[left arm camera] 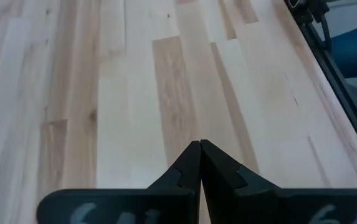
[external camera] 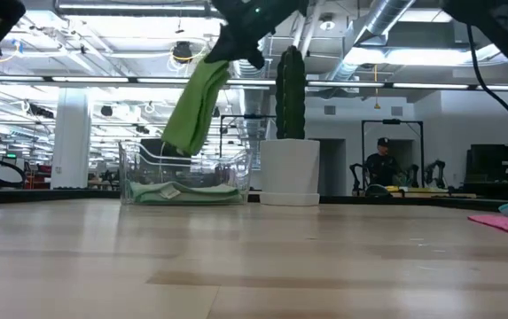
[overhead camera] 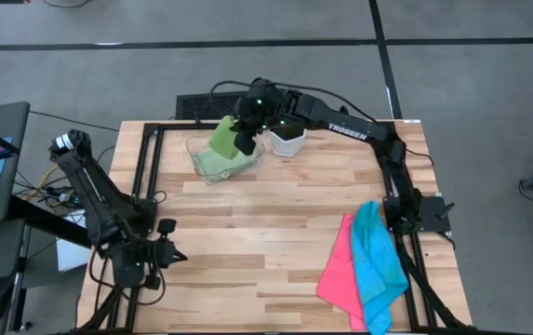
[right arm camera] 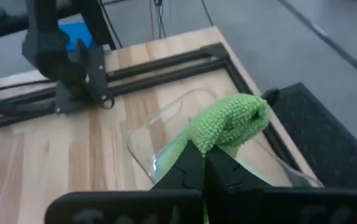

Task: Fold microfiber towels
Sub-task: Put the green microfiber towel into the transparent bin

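Nearest the lens in the right wrist view, the right gripper (right arm camera: 204,163) is pinched shut on a bright green towel (right arm camera: 231,121), which bunches just past its fingertips. That arm reaches from its base at the worktop's right edge across to the far side, its gripper hanging above a clear plastic tray (overhead camera: 199,147); the held towel droops from it toward the tray, where a pale green towel (external camera: 183,191) lies folded beneath. Just beside the right gripper, on its right, stands a white pot (external camera: 289,170) with a tall green cactus. The left gripper (left arm camera: 200,163) is closed on nothing, low over bare wood at the near left corner. The worktop (overhead camera: 266,233) is pale plank wood framed by black rails, with a wide open middle. Well in front of the right gripper, at the near right edge, a hot pink towel (overhead camera: 337,270) and a cyan blue towel (overhead camera: 376,265) lie overlapped.
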### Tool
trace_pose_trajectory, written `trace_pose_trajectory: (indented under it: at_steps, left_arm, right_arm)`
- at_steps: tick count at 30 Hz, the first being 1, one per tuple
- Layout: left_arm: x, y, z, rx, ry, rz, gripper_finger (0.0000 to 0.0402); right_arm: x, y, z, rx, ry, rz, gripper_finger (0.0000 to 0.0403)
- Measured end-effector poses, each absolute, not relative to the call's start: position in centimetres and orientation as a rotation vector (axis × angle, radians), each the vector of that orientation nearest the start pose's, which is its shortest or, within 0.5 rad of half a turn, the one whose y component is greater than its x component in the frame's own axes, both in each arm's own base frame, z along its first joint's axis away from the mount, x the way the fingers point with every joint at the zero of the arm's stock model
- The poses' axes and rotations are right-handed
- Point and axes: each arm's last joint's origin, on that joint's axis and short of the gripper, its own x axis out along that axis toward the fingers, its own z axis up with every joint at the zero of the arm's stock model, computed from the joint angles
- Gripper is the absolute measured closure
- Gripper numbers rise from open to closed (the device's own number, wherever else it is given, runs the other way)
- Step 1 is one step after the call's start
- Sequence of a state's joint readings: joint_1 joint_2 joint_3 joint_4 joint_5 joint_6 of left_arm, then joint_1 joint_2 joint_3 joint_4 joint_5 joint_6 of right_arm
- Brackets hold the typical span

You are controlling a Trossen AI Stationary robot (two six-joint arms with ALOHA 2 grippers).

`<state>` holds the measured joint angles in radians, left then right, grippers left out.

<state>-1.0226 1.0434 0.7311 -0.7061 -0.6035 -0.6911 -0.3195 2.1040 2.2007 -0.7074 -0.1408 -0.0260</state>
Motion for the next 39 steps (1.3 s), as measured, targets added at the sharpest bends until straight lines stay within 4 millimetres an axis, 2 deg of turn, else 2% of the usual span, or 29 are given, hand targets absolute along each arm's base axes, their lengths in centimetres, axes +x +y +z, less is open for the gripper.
trace_pose_trajectory:
  at_steps: [14,21,25,32,37,39]
  left_arm:
    - [9.9,-14.6,23.9,0.071,0.776,-0.108,0.0401]
    - [9.9,-14.6,23.9,0.067,0.771,-0.102,0.0401]
    - [9.8,-14.4,23.8,0.083,0.78,-0.093,0.0401]
    - [9.7,-14.1,23.7,0.104,0.783,-0.06,0.0401]
    - [9.6,-14.0,23.7,0.11,0.789,-0.054,0.0401]
    - [9.6,-14.0,23.7,0.11,0.789,-0.054,0.0401]
  right_arm:
    - [49.8,-15.9,30.8,0.21,0.442,-0.066,0.039]
    - [51.4,-16.4,27.6,0.221,0.444,-0.051,0.039]
    - [51.7,-16.8,26.4,0.229,0.465,-0.057,0.039]
    - [51.3,-17.8,26.2,0.247,0.486,-0.08,0.039]
    - [50.2,-19.5,25.9,0.269,0.543,-0.12,0.039]
    - [50.0,-20.2,25.2,0.283,0.567,-0.136,0.039]
